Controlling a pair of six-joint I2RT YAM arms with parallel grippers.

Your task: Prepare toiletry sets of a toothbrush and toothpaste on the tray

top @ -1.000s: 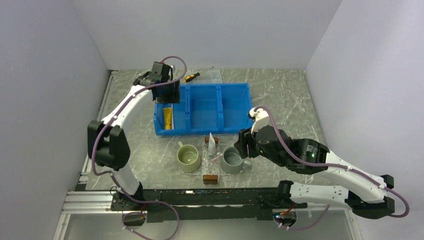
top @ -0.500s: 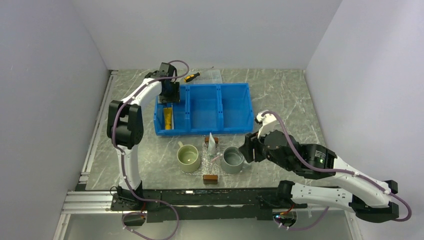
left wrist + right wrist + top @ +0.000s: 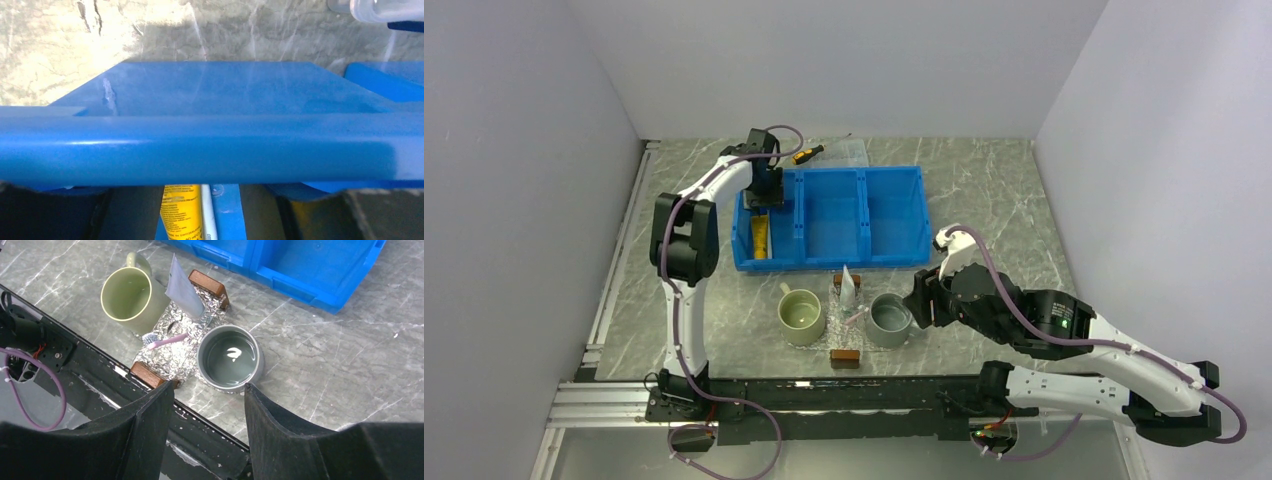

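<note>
1. Left gripper (image 3: 200, 220): jaws stand apart, low in the left compartment of the blue bin (image 3: 829, 262). The yellow tube (image 3: 182, 210) shows between the fingers. The bin's rim hides most of the wrist view, so I cannot tell whether a pad touches the tube.
2. Right gripper (image 3: 209, 387): jaws wide, nothing between them, hanging above the table just right of the grey mug (image 3: 230, 357).
3. Tray (image 3: 165, 360): on the table between the green mug (image 3: 127, 297) and the grey mug, with a wooden block at each short end.
4. Toothpaste (image 3: 182, 287): on the tray at its far end, propped up at a tilt beside the far block.
5. Toothbrush (image 3: 165, 341): lying across the tray's middle, bristle end toward the green mug.
6. Screwdriver (image 3: 807, 154): behind the bin, on the table.
</note>
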